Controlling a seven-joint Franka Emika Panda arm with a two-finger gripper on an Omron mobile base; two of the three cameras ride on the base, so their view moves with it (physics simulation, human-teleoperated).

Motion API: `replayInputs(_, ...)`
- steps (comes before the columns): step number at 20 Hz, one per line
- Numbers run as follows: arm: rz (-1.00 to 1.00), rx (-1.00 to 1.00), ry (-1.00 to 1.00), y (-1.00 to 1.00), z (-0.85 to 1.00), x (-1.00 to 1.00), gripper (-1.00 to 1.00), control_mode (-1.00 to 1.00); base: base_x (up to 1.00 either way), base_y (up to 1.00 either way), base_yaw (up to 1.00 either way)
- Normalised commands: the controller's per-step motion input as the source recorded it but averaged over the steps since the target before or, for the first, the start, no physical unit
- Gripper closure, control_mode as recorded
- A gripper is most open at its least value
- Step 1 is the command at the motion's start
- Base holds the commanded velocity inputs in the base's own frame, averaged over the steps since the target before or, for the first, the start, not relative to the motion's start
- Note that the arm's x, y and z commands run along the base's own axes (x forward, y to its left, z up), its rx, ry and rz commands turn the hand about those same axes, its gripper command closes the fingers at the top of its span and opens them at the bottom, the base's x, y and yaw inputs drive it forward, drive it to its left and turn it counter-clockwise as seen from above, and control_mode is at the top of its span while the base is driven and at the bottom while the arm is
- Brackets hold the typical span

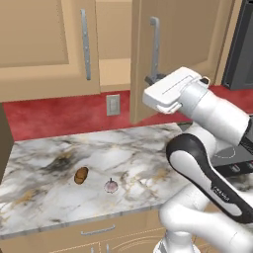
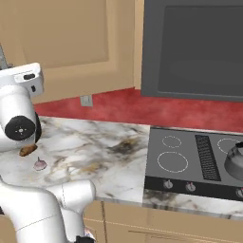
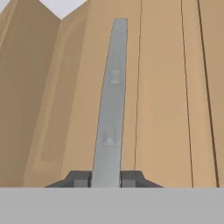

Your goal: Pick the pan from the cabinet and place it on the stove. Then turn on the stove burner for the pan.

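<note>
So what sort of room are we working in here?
A rendered home kitchen, by the look of it: a marble counter, tan wall cabinets with bar handles, and a glass stove with knobs along its front.

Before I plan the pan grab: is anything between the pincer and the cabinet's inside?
Yes. The cabinet door, partly swung out, stands in between; the pincer is shut on its silver bar handle. No pan shows in the gap beside it.

Cabinet [image 1: 44, 44]: light tan wall unit, right door swung partly open, silver bar handle [image 3: 111, 109].
Stove [image 2: 190, 156]: dark glass cooktop, white burner ring [image 2: 172, 161].
</note>
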Motion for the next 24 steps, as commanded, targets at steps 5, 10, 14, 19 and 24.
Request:
replayInputs(5,0.0,0.0,0.03,-0.38,-0.01,-0.47,-1.0,-1.0,0.0,0.0,0.0)
replayInputs(10,-0.01,0.0,0.03,-0.14,-0.01,-0.1,-1.0,-1.0,0.0,0.0,0.0)
replayInputs(14,-0.07,0.0,0.02,-0.36,0.0,-0.15,-1.0,-1.0,0.0,0.0,0.0)
replayInputs(19,-0.01,-0.05,0.0,0.08,0.21,-0.81,-1.0,-1.0,0.0,0.0,0.0)
replayInputs(24,-0.05,-0.18,0.02,0.59,0.34,-0.8,-1.0,-1.0,0.0,0.0,0.0)
